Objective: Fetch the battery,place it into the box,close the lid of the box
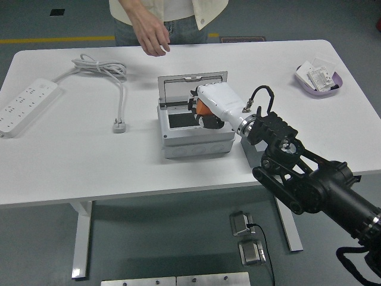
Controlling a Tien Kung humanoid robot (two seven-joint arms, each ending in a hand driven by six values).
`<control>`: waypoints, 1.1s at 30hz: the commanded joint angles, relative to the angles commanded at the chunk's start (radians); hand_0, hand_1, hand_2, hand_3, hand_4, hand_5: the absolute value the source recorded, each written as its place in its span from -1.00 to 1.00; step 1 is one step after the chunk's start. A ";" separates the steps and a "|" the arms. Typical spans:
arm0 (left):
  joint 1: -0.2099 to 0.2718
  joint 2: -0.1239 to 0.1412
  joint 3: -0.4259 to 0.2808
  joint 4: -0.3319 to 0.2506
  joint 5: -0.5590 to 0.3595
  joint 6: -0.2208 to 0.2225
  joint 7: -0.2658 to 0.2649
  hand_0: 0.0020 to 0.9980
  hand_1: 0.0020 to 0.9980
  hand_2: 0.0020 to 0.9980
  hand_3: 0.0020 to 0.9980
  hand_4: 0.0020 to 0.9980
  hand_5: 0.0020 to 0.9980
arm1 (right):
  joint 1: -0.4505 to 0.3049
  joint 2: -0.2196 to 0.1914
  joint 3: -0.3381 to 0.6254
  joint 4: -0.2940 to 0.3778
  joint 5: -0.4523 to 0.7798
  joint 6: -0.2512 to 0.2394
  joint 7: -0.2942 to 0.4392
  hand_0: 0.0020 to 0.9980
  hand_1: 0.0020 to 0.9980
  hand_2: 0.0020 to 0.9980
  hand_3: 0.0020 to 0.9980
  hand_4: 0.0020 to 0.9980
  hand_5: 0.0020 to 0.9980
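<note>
The grey box [193, 140] stands at the table's middle with its clear lid [191, 88] raised upright at the back. My right hand [202, 110] hangs over the box's opening, shut on the orange battery [203, 108], of which only a small patch shows under the white hand shell. The black right arm [303, 179] crosses in from the lower right and hides most of the grey battery holder block [249, 149]. My left hand is out of view.
A white power strip [27, 104] with its coiled cable and plug [119, 126] lies at the left. A purple tray [318, 80] with small white parts sits at the back right. A person stands at the far edge, one hand [152, 39] raised over the table.
</note>
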 joint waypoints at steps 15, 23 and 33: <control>-0.001 0.005 -0.007 0.000 0.002 0.001 0.005 0.28 0.34 0.36 0.37 0.42 -0.60 | 0.085 0.057 -0.055 -0.174 0.006 -0.059 0.043 -0.68 -0.65 -0.37 -0.54 -1.00 -1.00; 0.002 0.008 -0.010 0.000 0.002 0.000 0.010 0.28 0.34 0.36 0.37 0.42 -0.60 | 0.102 0.097 -0.036 -0.270 0.012 -0.073 0.051 -0.67 -0.65 -0.36 -0.54 -1.00 -1.00; -0.001 0.005 -0.012 0.000 0.003 0.000 0.008 0.28 0.34 0.36 0.37 0.42 -0.60 | 0.096 0.111 -0.028 -0.302 0.052 -0.120 0.070 -0.65 -0.64 -0.33 -0.52 -1.00 -1.00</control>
